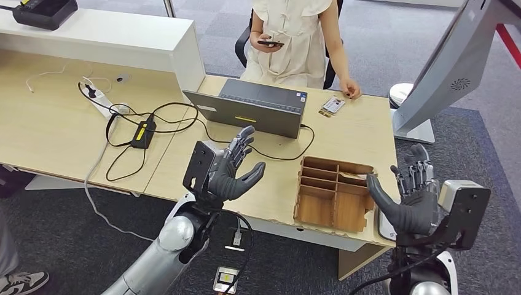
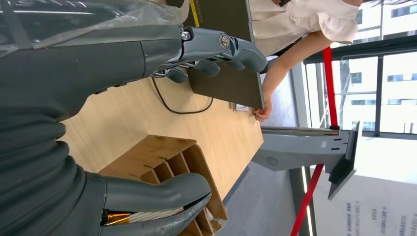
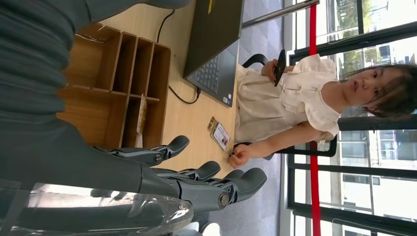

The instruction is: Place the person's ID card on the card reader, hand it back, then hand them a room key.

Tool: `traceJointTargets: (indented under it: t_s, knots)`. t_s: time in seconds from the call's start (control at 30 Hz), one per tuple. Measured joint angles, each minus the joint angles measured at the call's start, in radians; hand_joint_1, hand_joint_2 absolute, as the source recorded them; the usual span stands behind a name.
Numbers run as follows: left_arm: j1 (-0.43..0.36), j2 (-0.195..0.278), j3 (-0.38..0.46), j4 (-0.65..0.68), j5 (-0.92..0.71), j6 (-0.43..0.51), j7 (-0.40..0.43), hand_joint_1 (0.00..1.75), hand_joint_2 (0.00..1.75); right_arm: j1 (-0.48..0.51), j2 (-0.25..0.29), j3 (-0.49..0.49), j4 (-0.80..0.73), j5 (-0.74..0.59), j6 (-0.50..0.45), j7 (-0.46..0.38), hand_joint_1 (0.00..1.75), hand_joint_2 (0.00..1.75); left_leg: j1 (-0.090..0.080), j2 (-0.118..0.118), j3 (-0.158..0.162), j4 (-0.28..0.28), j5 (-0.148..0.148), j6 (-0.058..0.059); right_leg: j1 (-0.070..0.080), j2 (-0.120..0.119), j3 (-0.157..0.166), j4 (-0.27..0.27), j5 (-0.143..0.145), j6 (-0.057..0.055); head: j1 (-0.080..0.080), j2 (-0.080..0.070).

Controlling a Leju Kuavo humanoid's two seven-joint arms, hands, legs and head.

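Hands: left hand (image 1: 232, 171) and right hand (image 1: 413, 198) empty, fingers spread (ID card (image 1: 332, 106) near person's fingers).

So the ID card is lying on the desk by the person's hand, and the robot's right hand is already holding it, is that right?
Not quite. The ID card does lie on the desk by the person's hand, but the right hand holds nothing; its fingers are spread, well short of the card. The head view shows this.

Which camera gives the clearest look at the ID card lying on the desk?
The right wrist view: the ID card lies unobstructed on the desk, its face visible. The head view shows it smaller, by the person's hand. In the left wrist view it is a sliver at the laptop's edge.
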Motion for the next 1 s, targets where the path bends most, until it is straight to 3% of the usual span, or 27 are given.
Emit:
traceJointTargets:
  t_s: [0.83,0.9,1.0]
  knots:
    - [-0.009,-0.014,-0.010,0.034,0.012,0.022,-0.011,0.00,1.75,-0.011,0.004,0.000,0.006,0.001,0.045,-0.004,0.00,1.75,0.000,0.000,0.000,0.000,0.000,0.000,0.000,0.000,0.000,0.000,0.000,0.000,0.000,0.000]
    - [-0.009,-0.014,-0.010,0.034,0.009,0.022,-0.008,0.00,1.75,-0.016,0.005,0.001,0.011,0.037,0.060,0.012,0.00,1.75,0.000,0.000,0.000,0.000,0.000,0.000,0.000,0.000,0.000,0.000,0.000,0.000,0.000,0.000]
    - [-0.010,-0.014,-0.010,0.034,0.004,0.017,-0.002,0.00,1.75,-0.034,-0.002,0.002,0.025,0.196,0.118,0.077,0.00,1.75,0.000,0.000,0.000,0.000,0.000,0.000,0.000,0.000,0.000,0.000,0.000,0.000,0.000,0.000]
